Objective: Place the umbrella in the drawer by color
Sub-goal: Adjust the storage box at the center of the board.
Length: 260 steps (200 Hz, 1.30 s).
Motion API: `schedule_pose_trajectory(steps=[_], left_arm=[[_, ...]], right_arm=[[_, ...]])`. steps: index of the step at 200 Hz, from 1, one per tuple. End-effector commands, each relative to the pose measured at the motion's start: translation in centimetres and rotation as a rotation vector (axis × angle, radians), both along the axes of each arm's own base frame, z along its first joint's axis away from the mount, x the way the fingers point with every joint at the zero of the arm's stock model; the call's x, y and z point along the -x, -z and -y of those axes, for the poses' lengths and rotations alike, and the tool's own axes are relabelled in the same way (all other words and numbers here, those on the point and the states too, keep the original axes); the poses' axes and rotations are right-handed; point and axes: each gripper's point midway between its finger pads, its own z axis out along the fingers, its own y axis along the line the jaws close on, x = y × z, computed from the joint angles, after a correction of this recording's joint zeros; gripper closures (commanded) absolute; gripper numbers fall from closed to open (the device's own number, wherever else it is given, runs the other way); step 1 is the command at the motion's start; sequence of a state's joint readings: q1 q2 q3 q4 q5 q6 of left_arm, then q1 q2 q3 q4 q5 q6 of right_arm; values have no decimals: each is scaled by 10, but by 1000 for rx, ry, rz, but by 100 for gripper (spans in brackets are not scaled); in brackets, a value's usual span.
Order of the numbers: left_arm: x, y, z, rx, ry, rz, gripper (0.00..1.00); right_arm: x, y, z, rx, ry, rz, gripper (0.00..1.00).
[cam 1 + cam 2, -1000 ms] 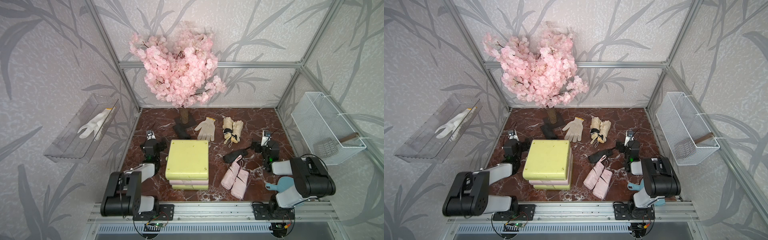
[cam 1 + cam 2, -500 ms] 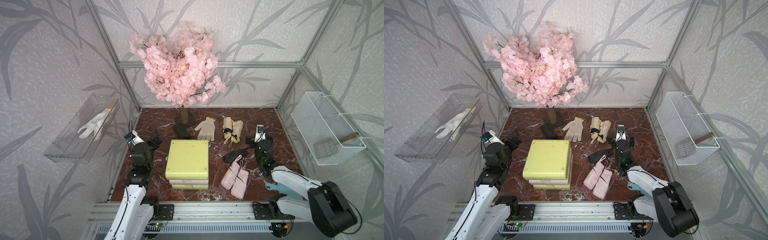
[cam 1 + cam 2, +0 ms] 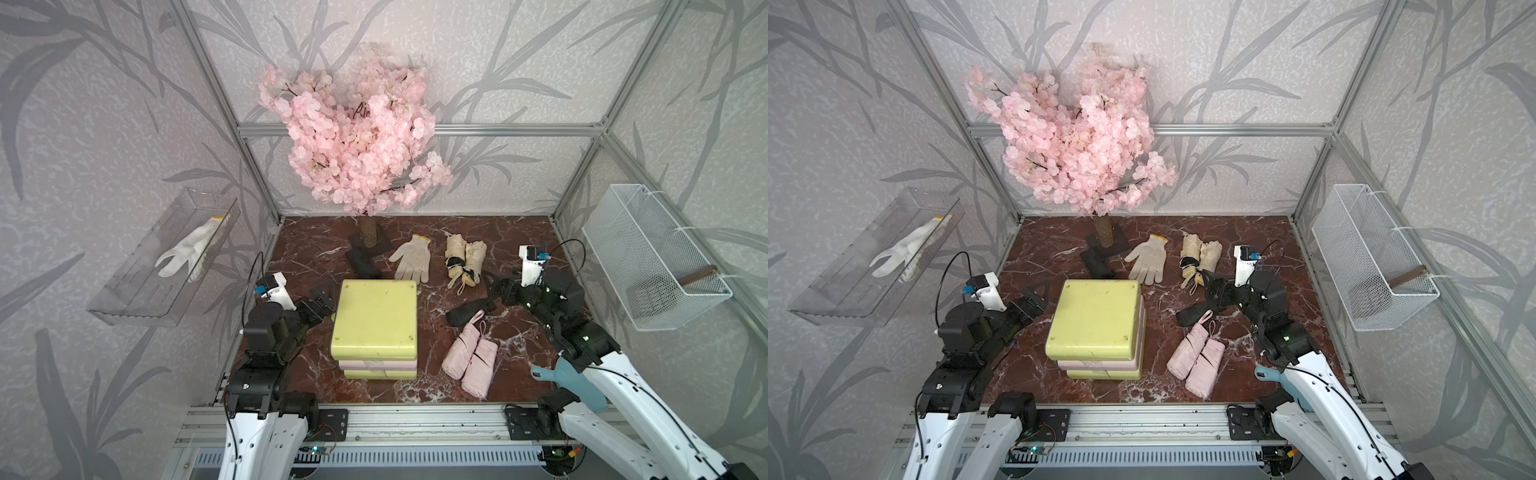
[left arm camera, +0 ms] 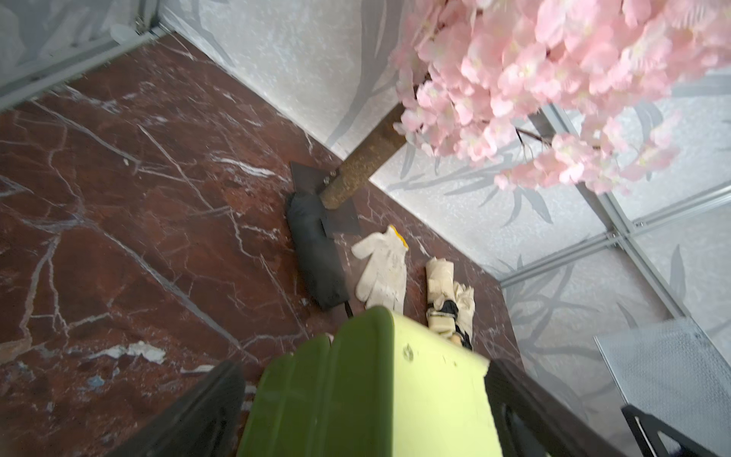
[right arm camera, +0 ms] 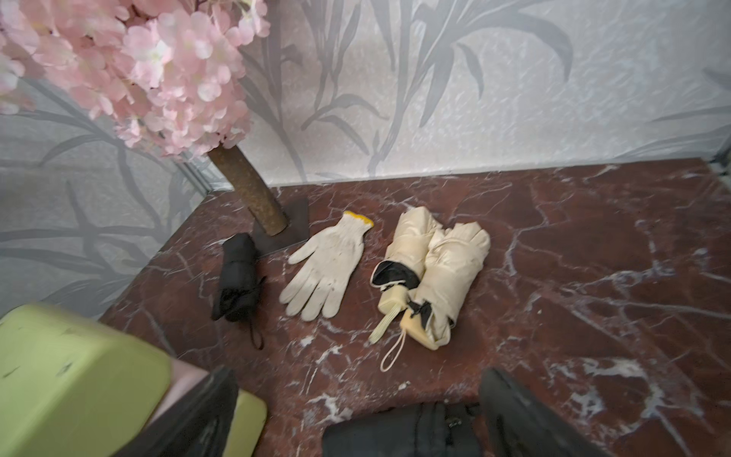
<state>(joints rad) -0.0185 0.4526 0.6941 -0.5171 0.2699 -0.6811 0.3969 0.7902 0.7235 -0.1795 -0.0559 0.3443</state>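
On the tabletop (image 3: 519,232), to the right of the stacked drawers (image 3: 374,320), a folded black umbrella (image 3: 469,311) is laid flat. Its long axis runs sideways, slightly slanted, from the drawers toward the right arm. It is found just under and ahead of the right tool (image 3: 500,286), whose jaws are spread wide and hold nothing. In the right wrist view the umbrella (image 5: 403,435) is seen between the two fingers, seemingly lengthwise from one finger to the other, so a turn of the wrist is judged necessary before a grasp. A pink umbrella (image 3: 457,353) is laid just beside it, nearer the rail. No drawer is seen pulled out. The left tool (image 3: 322,301), likewise released and empty, is held close beside the drawers' left side, well apart from the umbrella, so the right arm is clearly the nearer.
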Motion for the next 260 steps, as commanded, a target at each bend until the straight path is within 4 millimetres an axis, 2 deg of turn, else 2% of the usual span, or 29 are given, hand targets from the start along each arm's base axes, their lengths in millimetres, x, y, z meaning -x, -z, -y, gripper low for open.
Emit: schedule_pose_trajectory(steps=[1,23,51,72,102,121,140,161,175,180,226,242,260], left_arm=[[19,31,17,-3,113,-144,0],[21,32,14,-14,98,-156,0],[21,31,12,-65,107,-180,0],[19,32,21,-54,165,-181,0],[15,29,34,-13,219,-173,2],[15,25,41,-21,252,-168,4],[14,23,46,-43,260,-150,4],[10,30,54,-77,268,-151,5],[5,36,62,-80,279,-154,7],[3,36,65,-79,285,-151,7],[-1,23,78,-134,302,-111,11],[-1,24,80,-150,305,-111,12],[0,29,83,-161,313,-122,14]], right_arm=[[23,12,-23,-41,-108,-100,1],[30,11,-38,-29,-139,-110,1],[41,3,-67,-11,-217,-91,1],[41,-1,-95,-22,-284,-78,1],[40,-14,-134,-130,-382,-77,1],[46,-23,-156,-148,-438,-57,1],[53,-22,-172,-143,-477,-54,1],[55,-15,-181,-103,-486,-49,1],[50,-8,-181,-64,-465,-54,1],[59,-5,-189,-54,-491,-60,1],[60,13,-199,-30,-502,-108,1],[59,17,-200,-14,-506,-112,0],[57,20,-202,14,-518,-101,5]])
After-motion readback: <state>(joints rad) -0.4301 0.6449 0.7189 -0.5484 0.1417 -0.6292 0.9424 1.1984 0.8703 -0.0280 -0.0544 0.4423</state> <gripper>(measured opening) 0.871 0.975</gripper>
